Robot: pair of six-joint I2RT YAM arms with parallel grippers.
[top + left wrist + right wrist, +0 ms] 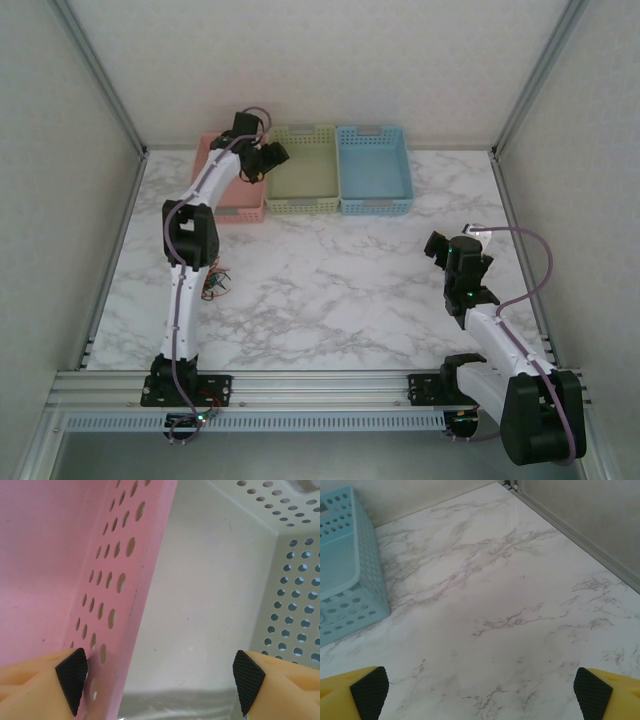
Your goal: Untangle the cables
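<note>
A pink basket [45, 570] lies below and to the left of the left gripper [160, 680], its perforated wall running alongside a pale green basket [210, 590], whose floor sits directly beneath. A blue basket [345, 580] stands ahead and left of the right gripper [480, 692], on the marble table [510, 605] spreading below it.

Overhead camera looks down; close left wrist camera seemingly shares pink basket [238, 212].
</note>
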